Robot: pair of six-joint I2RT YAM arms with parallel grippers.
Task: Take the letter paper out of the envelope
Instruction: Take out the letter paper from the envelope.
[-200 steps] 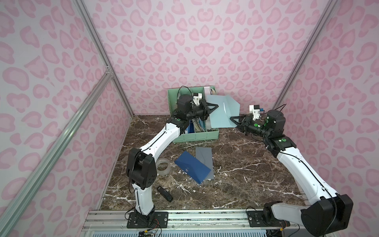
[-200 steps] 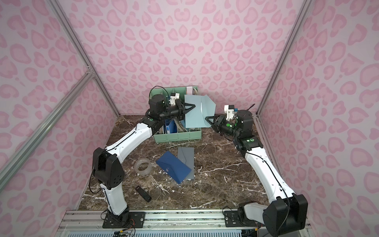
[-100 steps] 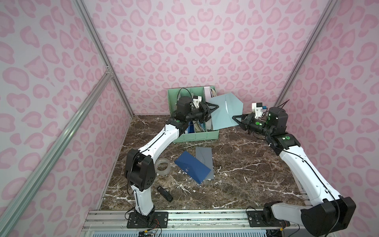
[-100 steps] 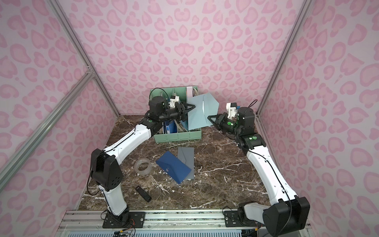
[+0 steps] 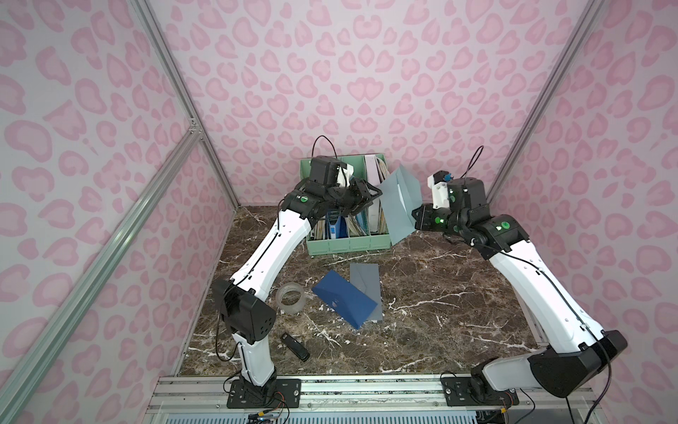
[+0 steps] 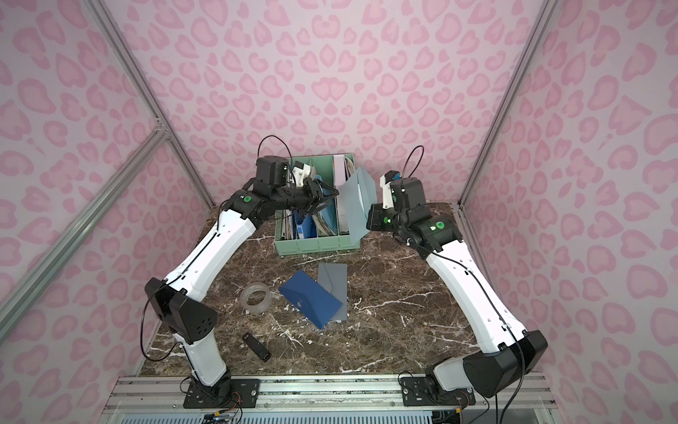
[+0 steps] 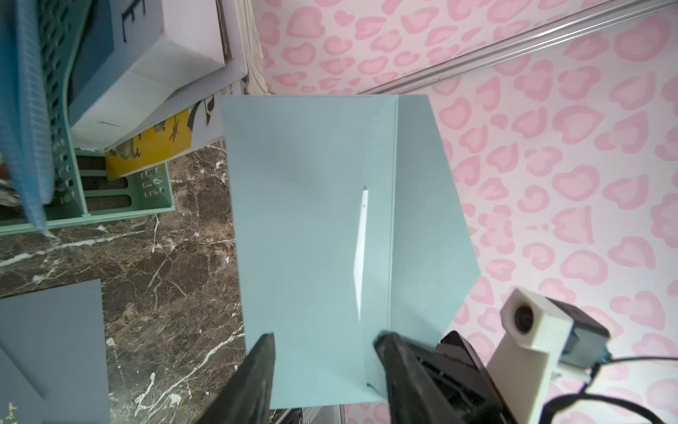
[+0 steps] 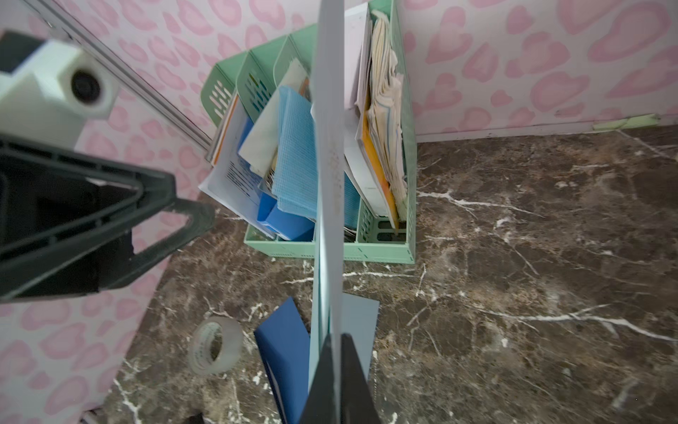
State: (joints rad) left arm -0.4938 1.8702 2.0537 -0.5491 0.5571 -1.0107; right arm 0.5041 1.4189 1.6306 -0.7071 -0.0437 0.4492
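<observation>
A light blue envelope (image 5: 400, 205) (image 6: 357, 205) hangs upright in the air in front of the organiser, its flap (image 7: 429, 220) folded open. My right gripper (image 5: 414, 219) (image 8: 335, 336) is shut on its edge, and in the right wrist view the envelope (image 8: 330, 183) is seen edge-on. A thin white sliver of the letter paper (image 7: 361, 253) shows in the envelope's mouth, just below the flap. My left gripper (image 5: 368, 200) (image 7: 324, 337) is open. Its two fingers stand apart beside the opposite side of the envelope (image 7: 312, 238) and hold nothing.
A green file organiser (image 5: 346, 246) full of folders and papers stands against the back wall, right behind the envelope. On the marble table lie a dark blue envelope (image 5: 343, 299) over a grey one (image 5: 365, 279), a tape roll (image 5: 291, 298) and a small black object (image 5: 294, 346).
My left gripper was shut on the envelope's edge a second ago and has opened and let go. The right gripper has closed fully on the envelope and turned it more edge-on to the top cameras.
</observation>
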